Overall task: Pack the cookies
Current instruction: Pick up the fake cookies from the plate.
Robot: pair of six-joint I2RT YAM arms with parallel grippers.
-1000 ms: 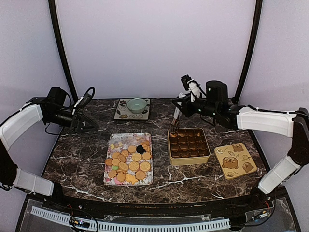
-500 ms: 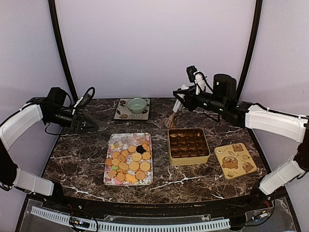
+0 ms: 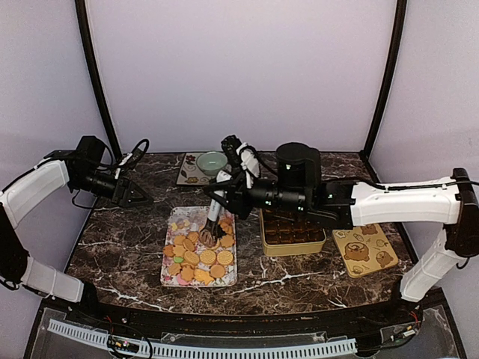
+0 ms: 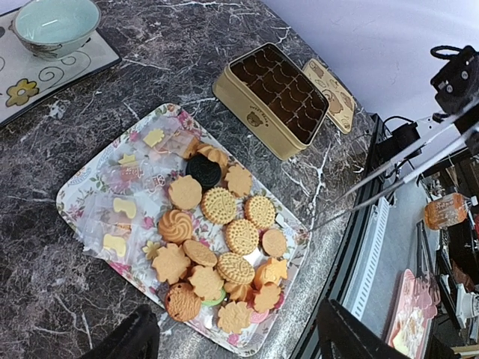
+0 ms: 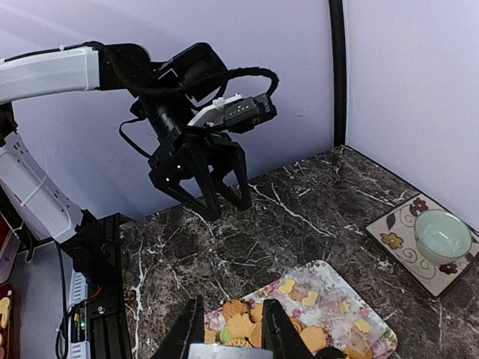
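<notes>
Well to the left of the floral tray and a little behind it, the left gripper hangs over the marble table with its black jaws spread wide and nothing between them. The cookies lie on the tray, crowded into its near half. They are mostly golden rounds and flower shapes, with a dark brown cookie towards the middle and a touch of green and pink at the near edge. The tray's far half holds clear wrappers printed with small yellow shapes. Behind the tray a pale green bowl sits on a patterned square mat. Above the tray's right side the right gripper is closed on what looks like a pair of white-handled tongs with brown ends. Their two prongs stand apart and point down at the dark brown cookie; whether they touch it I cannot tell. Just right of the tray stands a gold tin divided into dark cells, and further right of the tray a bear-printed lid lies flat.
</notes>
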